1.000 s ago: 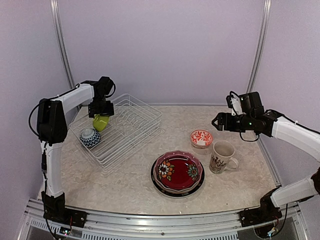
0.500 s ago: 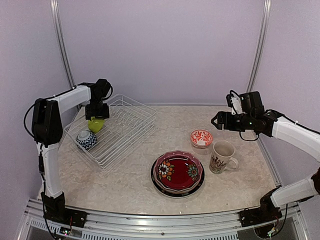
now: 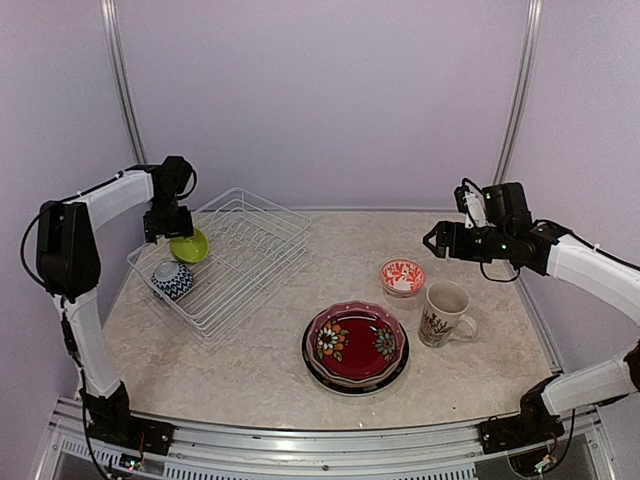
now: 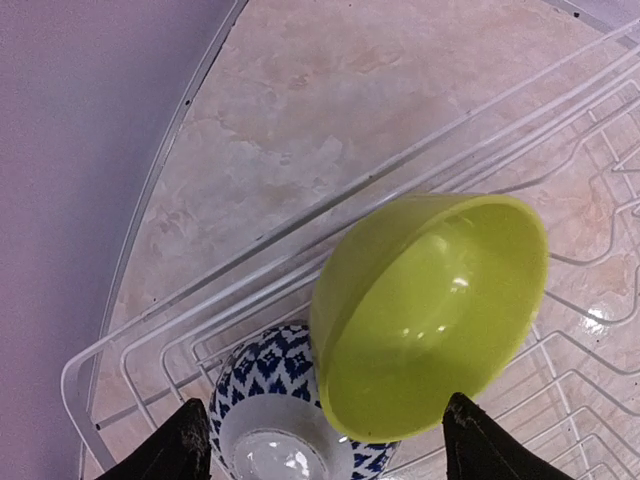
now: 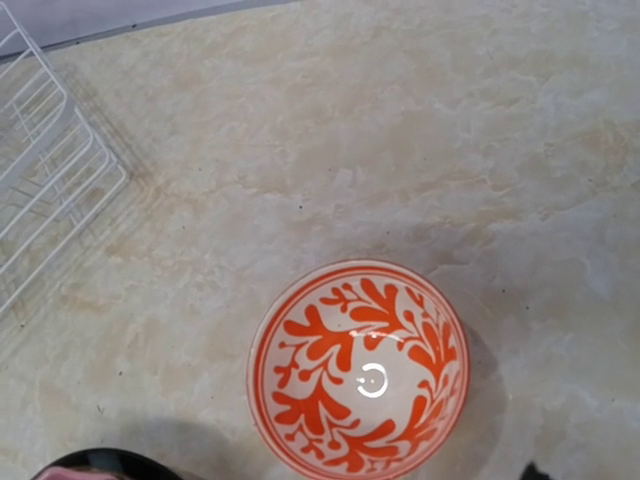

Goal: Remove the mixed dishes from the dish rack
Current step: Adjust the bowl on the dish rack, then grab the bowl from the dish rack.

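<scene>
We see the rack (image 3: 240, 262) standing on the far left part of the table (image 3: 250, 385), turned at an angle to its edges. Two dishes are in it, both at its left corner. The green bowl (image 4: 430, 310) lies tilted, leaning on the blue-and-white bowl (image 4: 268, 395), which sits upside down. Our left claw (image 4: 330, 440) hangs right over the pair with its jaws spread wide. One finger (image 4: 185, 445) is clear of the green bowl, and we cannot tell whether the other touches its rim. Nothing is clamped.

The other dishes are out on the table. A stack of plates (image 3: 356, 346), with a red flowered one on top, sits near the middle of the near edge. The mug (image 3: 445, 313) stands upright toward the right edge, handle to the right. The red-and-white bowl (image 3: 402, 275) is just behind it. Our right claw (image 3: 432, 243) hovers over that bowl, jaws apart and empty.
</scene>
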Robot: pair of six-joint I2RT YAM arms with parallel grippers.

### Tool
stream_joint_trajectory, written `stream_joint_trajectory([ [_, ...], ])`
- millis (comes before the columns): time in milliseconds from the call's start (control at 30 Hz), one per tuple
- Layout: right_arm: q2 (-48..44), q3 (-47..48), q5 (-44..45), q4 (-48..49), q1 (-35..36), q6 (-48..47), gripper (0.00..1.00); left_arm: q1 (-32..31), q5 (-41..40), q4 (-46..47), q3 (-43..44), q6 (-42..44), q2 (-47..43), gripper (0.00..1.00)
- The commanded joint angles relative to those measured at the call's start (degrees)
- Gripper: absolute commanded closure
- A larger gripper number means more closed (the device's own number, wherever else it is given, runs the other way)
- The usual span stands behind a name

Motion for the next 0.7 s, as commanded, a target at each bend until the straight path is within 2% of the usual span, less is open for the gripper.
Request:
stream_joint_trajectory([
  [0,-1.0,-1.2,-0.1,1.0,0.6,0.4,0.17,1.5,4.6,0.8,-1.5,-0.4,-2.1,0.22],
  [267,-1.1,-1.6,-0.2,0.8,0.6,0.5,0.17,1.7,14.6,3.6,-0.7,1.1,-2.2,0.12],
  [400,-1.2,-1.8,0.1,0.7,0.7,0.5,0.17,1.7,18.2,4.3,-0.5,0.2,-1.4,0.15],
  [667,-1.3,-1.9,0.2,0.5,0.7,0.6,0.17,4.0,16.2,4.9,1.1,-1.9,2.2,0.26],
])
